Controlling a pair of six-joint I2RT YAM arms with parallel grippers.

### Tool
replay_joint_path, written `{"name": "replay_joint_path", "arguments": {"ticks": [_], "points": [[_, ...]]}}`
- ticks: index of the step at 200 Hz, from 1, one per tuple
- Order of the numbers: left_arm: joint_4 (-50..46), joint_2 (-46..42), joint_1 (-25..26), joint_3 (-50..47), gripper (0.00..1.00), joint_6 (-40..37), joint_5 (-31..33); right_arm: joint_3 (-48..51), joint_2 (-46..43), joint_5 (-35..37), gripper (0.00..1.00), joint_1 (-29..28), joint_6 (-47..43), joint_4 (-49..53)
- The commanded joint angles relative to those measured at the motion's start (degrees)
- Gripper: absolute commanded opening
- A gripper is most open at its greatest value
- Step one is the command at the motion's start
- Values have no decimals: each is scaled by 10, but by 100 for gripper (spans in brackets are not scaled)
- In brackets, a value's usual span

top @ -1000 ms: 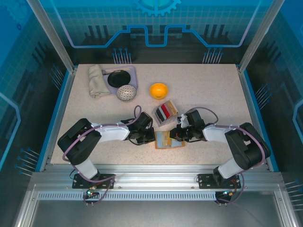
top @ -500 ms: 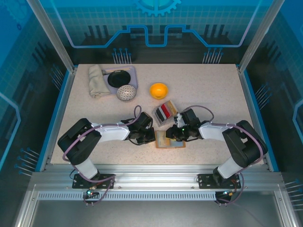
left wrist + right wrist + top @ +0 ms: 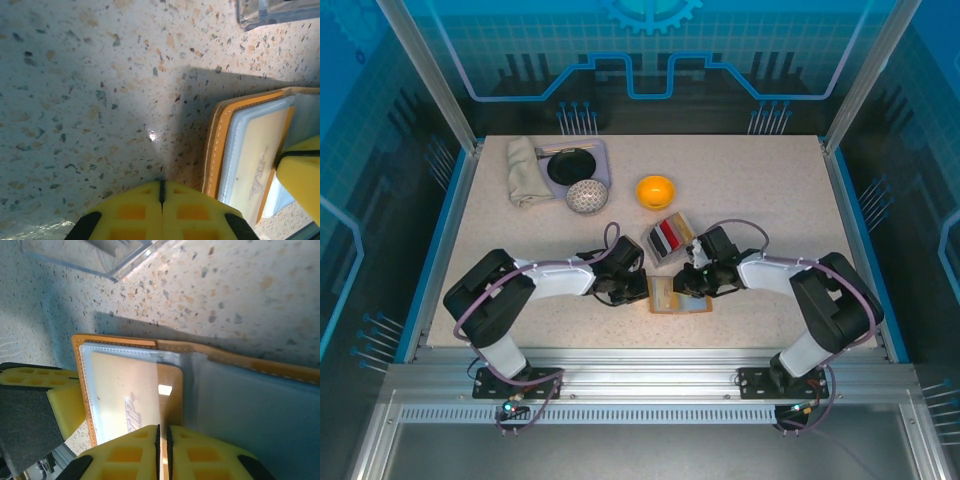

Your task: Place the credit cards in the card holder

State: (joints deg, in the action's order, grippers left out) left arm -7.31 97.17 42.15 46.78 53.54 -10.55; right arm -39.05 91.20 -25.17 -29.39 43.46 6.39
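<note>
Left gripper (image 3: 162, 197) jaws fully closed, empty, at 9 o'clock of open card holder (image 3: 672, 300). Right gripper (image 3: 162, 440) jaws pinched to a slit above beige card (image 3: 125, 390); grip unclear.

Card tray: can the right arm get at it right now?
Probably yes. The grey tray sits just beyond the right gripper, nothing between them and its top open. The gripper is low over the card holder with jaws shut, so it must lift and open first.
</note>
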Motion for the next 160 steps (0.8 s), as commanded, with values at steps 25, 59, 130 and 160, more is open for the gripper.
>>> {"name": "replay_joint_path", "arguments": {"ticks": [25, 59, 130, 160], "points": [[19, 47, 9, 1, 0, -12, -24, -21, 26, -41, 12, -18, 10, -30], [14, 44, 10, 0, 0, -12, -19, -48, -8, 25, 15, -26, -18, 51], [-4, -19, 9, -24, 11, -4, 35, -214, -88, 249, 37, -25, -172, 285], [-26, -52, 6, -18, 20, -4, 61, -313, -22, 293, 36, -24, -242, 328]]}}
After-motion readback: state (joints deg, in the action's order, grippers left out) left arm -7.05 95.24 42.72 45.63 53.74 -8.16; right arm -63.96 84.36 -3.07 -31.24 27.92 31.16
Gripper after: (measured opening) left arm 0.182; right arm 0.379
